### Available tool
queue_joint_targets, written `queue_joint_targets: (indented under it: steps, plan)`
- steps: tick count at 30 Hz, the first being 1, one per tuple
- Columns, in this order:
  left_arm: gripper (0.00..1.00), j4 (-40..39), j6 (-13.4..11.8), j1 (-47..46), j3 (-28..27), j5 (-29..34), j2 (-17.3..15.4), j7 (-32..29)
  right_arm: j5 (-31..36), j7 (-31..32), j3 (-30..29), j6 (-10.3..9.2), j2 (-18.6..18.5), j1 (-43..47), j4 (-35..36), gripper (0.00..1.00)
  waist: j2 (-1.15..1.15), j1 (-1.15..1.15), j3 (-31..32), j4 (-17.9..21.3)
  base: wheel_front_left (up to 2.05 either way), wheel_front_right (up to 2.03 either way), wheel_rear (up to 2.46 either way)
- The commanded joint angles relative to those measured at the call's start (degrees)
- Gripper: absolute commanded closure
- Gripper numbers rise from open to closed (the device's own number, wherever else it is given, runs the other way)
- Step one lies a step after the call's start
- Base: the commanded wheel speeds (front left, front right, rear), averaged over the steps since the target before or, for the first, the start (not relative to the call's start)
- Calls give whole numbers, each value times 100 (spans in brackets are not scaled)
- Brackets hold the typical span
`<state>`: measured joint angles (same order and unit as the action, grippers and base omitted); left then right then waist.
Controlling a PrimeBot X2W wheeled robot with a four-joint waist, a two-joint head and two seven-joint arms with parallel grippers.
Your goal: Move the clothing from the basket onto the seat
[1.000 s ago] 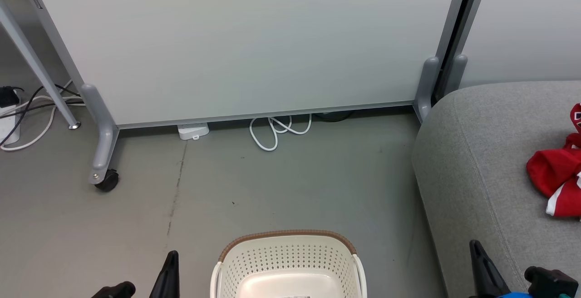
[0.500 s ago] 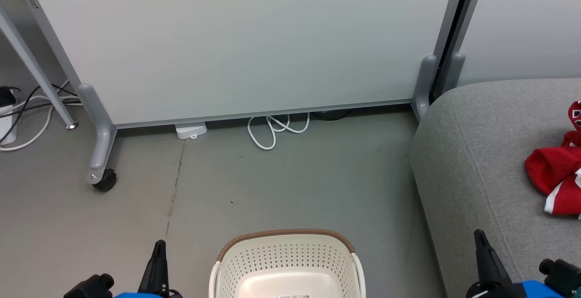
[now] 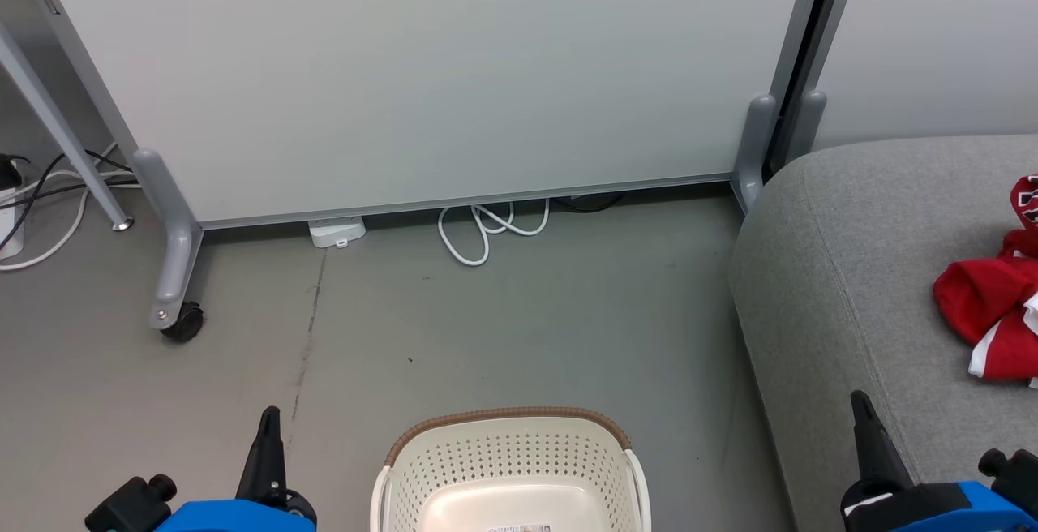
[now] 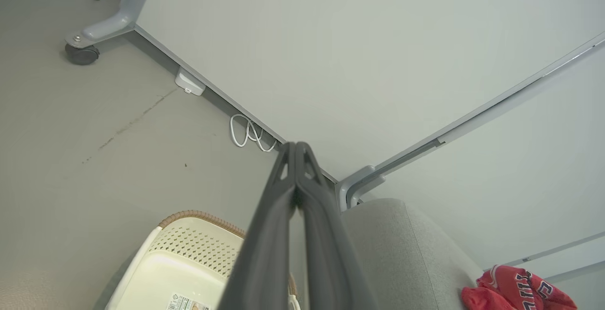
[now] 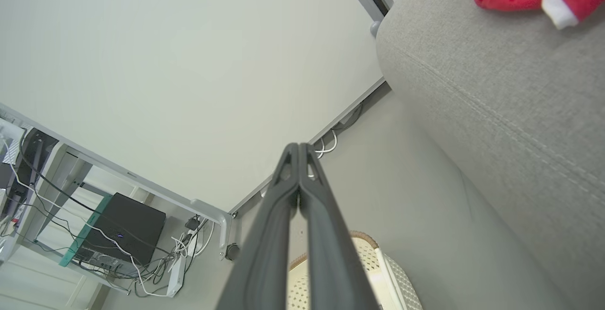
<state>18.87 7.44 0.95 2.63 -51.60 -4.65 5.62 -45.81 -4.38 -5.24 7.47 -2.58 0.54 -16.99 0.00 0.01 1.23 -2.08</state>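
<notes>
Grey floor runs up to a pale partition panel on a grey metal frame. At the far left of the head view one frame leg ends in a black caster. Next along the panel's foot come one small white box and one looped white cable.

Two grippers rise from the bottom edge. The left gripper stands at the lower left over bare floor, fingers pointing up the view and pressed together, holding nothing. Between the two arms sits one basket, cream and perforated with a brown rim band. What shows of its bottom is bare plastic with a small label. The right gripper stands at the lower right by the seat's front edge, likewise closed tight and empty, touching no fabric.

One seat, grey with a seam, takes up the right side. The clothing lies on it at the right edge, well apart from the basket, as a red heap with white trim. How many pieces it holds I cannot tell.

From the left wrist, the closed fingers cross the basket's rim, and black-and-white lettering on the red fabric can be made out. From the right wrist, a black box sits among tangled cables on a low shelf beyond the panel.
</notes>
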Motion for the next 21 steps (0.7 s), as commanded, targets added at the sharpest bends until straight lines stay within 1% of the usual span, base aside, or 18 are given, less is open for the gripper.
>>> queue_joint_targets:
  steps: [1,21]
  plan:
    - [100,-89,2,-177,-53,-175,5,-39,-203,41,-19,2,-26,-154,105,100,0,0,-2,3,0,0,0]
    - [100,-225,4,-354,-301,-1419,32,-384,-1597,375,-55,3,-33,-340,172,100,0,-1,-35,52,0,0,0]
